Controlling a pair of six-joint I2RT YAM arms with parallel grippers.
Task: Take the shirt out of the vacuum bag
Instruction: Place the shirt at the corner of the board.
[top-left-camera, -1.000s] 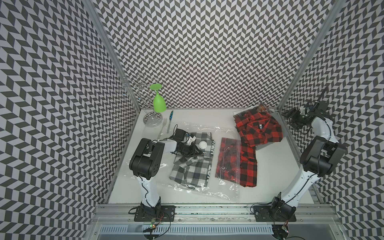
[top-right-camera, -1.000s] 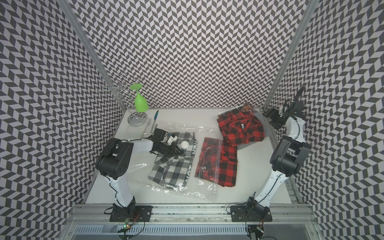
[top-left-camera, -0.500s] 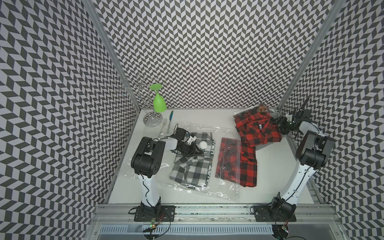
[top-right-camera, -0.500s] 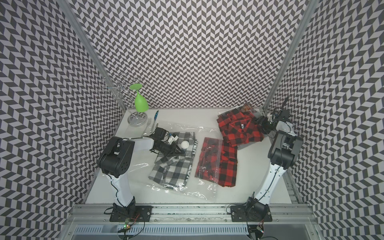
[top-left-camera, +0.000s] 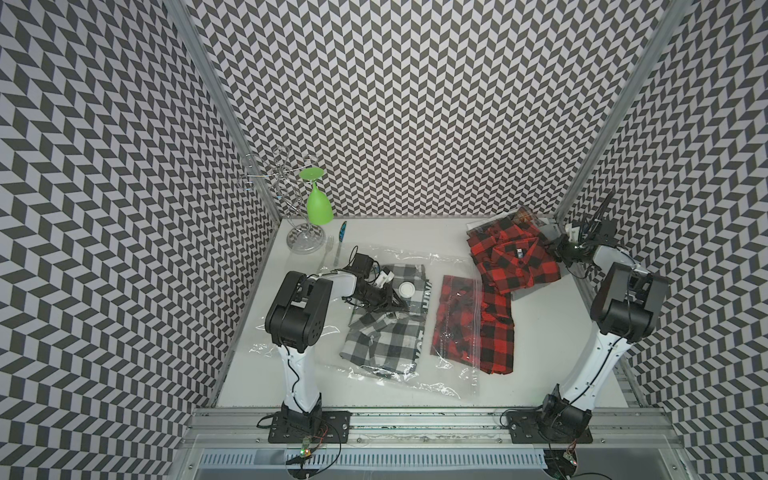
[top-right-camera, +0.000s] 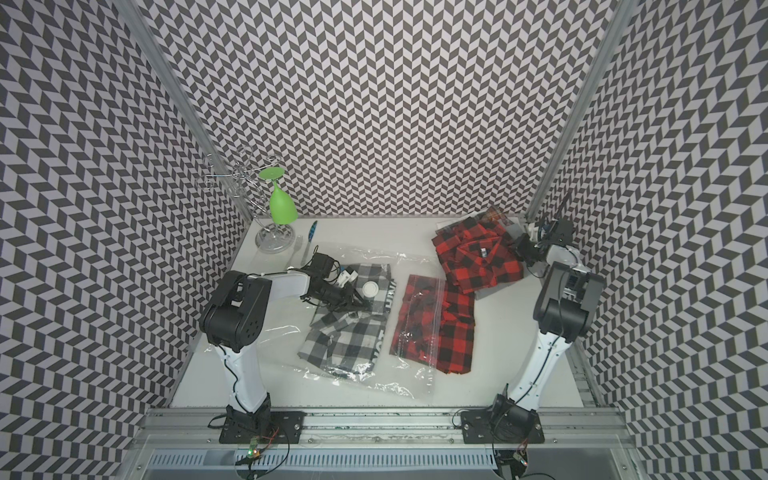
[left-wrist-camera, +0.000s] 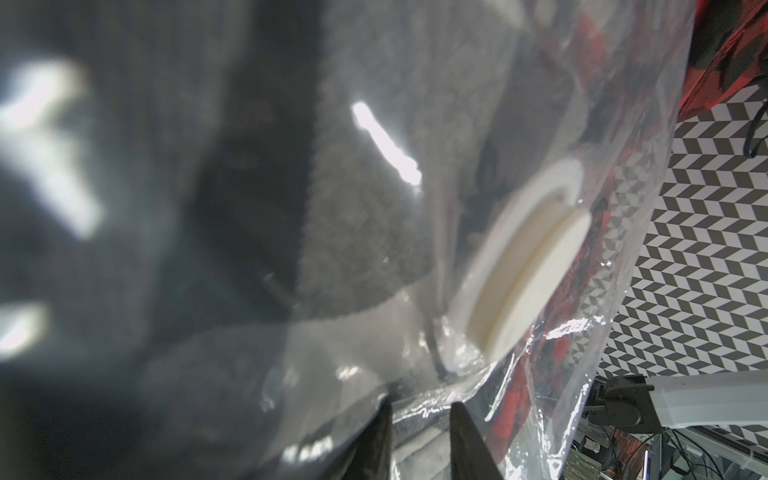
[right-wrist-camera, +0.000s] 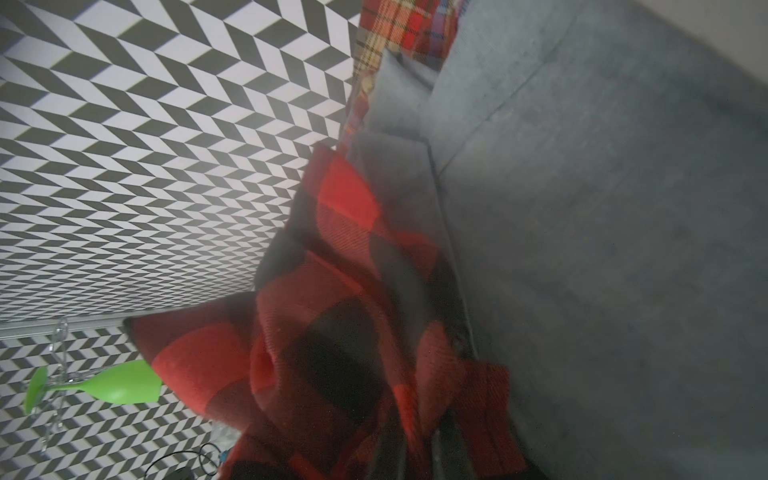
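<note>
A large clear crinkly plastic vacuum bag (top-left-camera: 291, 332) lies flat and rumpled on the table. A fold of its film lies against the tips of the left gripper's part-open jaws, as the left wrist view shows. Its small round white valve cap (left-wrist-camera: 528, 266) sits on the upper face, just beside those jaws' tips. Beneath the jaws and spreading toward the arm bases, a grey-and-white checked fabric shirt (top-left-camera: 382, 336) lies loosely folded under the film. Beyond the valve from the jaws, a red-and-black checked fabric shirt (top-left-camera: 459, 320) lies across the bag's seal strip, partly under film and partly outside. The bag and the grey-and-white shirt lie well apart from the right gripper (top-left-camera: 557, 249).
</note>
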